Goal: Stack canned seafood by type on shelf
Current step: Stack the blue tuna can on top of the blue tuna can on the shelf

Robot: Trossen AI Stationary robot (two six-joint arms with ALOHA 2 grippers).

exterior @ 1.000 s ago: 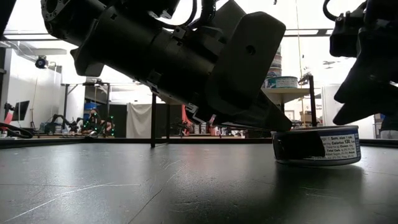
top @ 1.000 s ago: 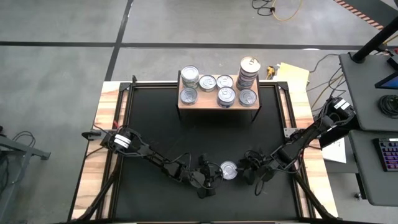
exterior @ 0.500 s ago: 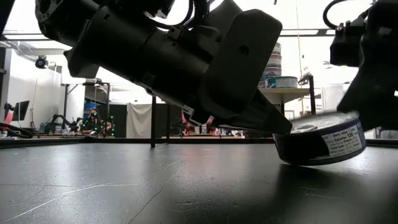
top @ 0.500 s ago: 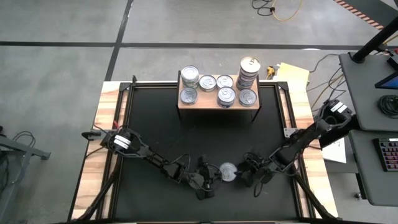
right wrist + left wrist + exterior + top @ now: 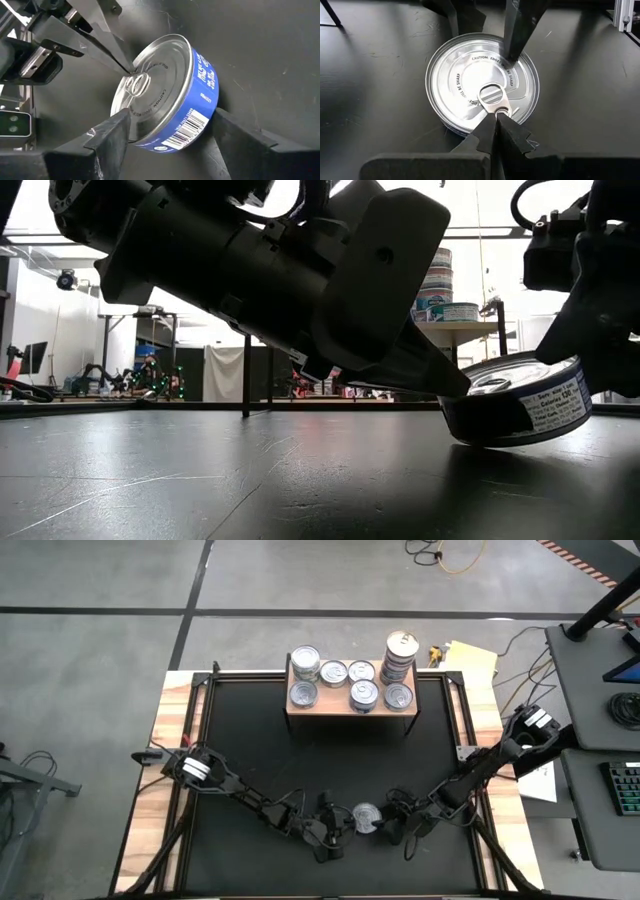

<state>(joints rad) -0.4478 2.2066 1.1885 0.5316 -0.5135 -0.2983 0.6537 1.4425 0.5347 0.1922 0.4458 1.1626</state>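
1. One tin (image 5: 366, 817) lies off the shelf (image 5: 352, 711), at the near middle of the tabletop (image 5: 300, 770), directly between the two grippers; the remaining tins sit on the shelf at the far edge, one pile at its right end standing several high.
2. The left gripper (image 5: 496, 120) is fully closed, its joined tips touching the tin's lid at the pull ring (image 5: 493, 96), holding nothing.
3. The right gripper (image 5: 167, 125) stands wide apart, one finger on each side of the blue-labelled wall, straddling the tin; whether the pads press it yet I cannot tell.
4. The tin is tilted, its silver lid turned toward the left arm and its right side lifted in the low view, resting on one lower edge.
5. Deciding relation: the tin's round axis leans leftward, so the right gripper, nearer its wall and already around it, looks the one to close and carry it far to the shelf.
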